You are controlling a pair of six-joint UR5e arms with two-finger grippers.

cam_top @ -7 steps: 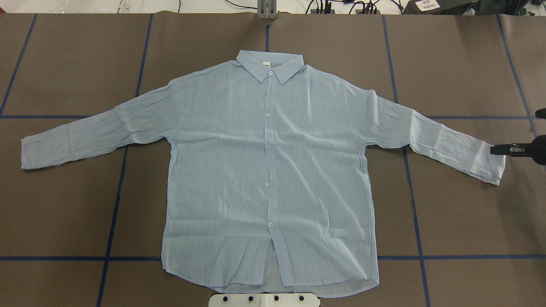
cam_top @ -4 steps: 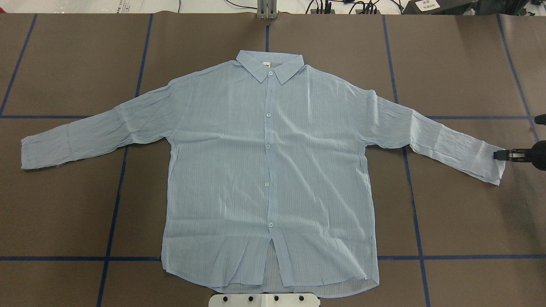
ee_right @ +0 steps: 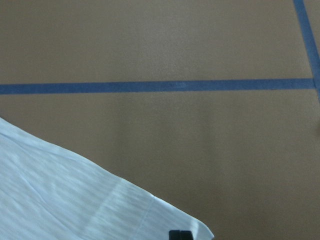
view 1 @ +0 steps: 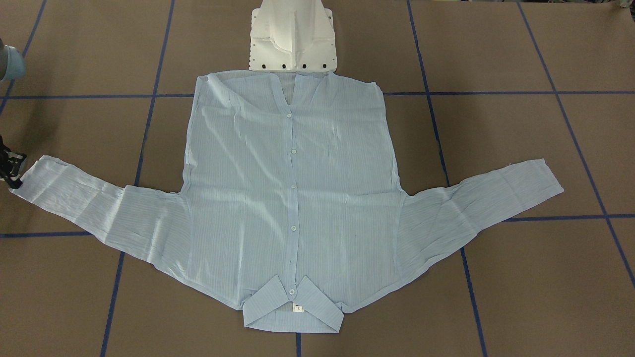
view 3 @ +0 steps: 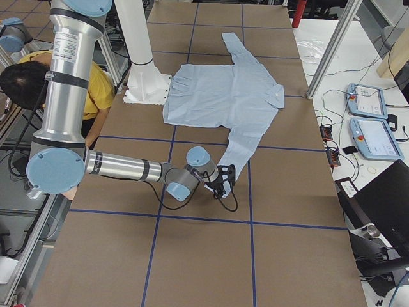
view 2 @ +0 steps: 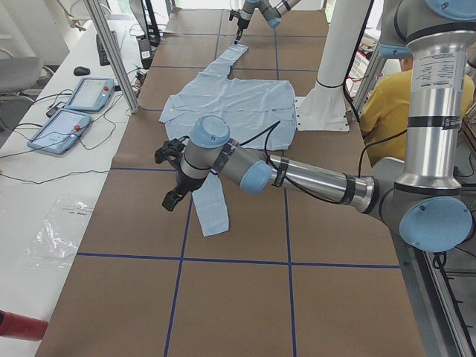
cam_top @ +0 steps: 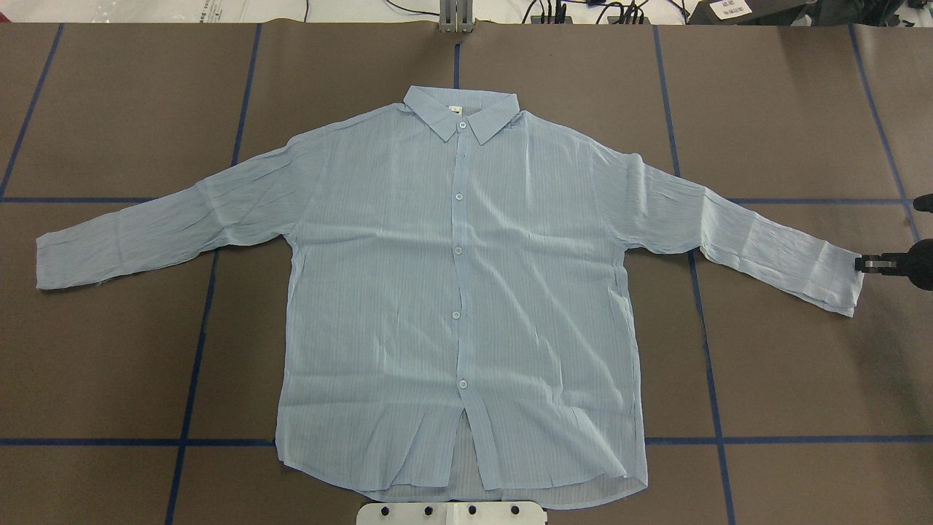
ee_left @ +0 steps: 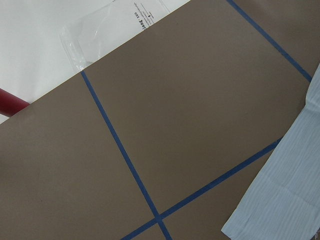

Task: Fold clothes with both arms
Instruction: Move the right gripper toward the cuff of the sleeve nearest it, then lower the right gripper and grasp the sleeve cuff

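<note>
Though a small white tag (view 1: pixel 298 308) shows inside the collar, it is too small to read. The pale-blue, finely striped shirt (cam_top: pixel 459 292) lies flat and buttoned on the brown table (cam_top: pixel 787 364), which is gridded with blue tape (cam_top: pixel 802 440), its hem by the white pedestal (cam_top: pixel 452 512). The right gripper (cam_top: pixel 862 263) sits at one cuff's edge, the left gripper (view 2: pixel 169 202) near the other; the right claw is closed, but I cannot tell whether the left one is.

Robotics lab. Wide table (cam_top: pixel 787 109) wearing brown matting, blue tape lines (cam_top: pixel 195 364) marking out a grid on it. Left arm (view 2: pixel 312 178) & right arm (view 3: pixel 121 167), grey industrial types w/ blue joint caps, reaching over it beside a white bolted pedestal (view 1: pixel 290 39). Teach pendants (view 2: pixel 89 93) lying on a white side bench (view 2: pixel 18 204), cables (cam_top: pixel 561 11) trailing, alu. frame posts (view 2: pixel 111 52) standing alongside. Person in yellow top (view 3: pixel 96 89) sitting behind the rig.
</note>
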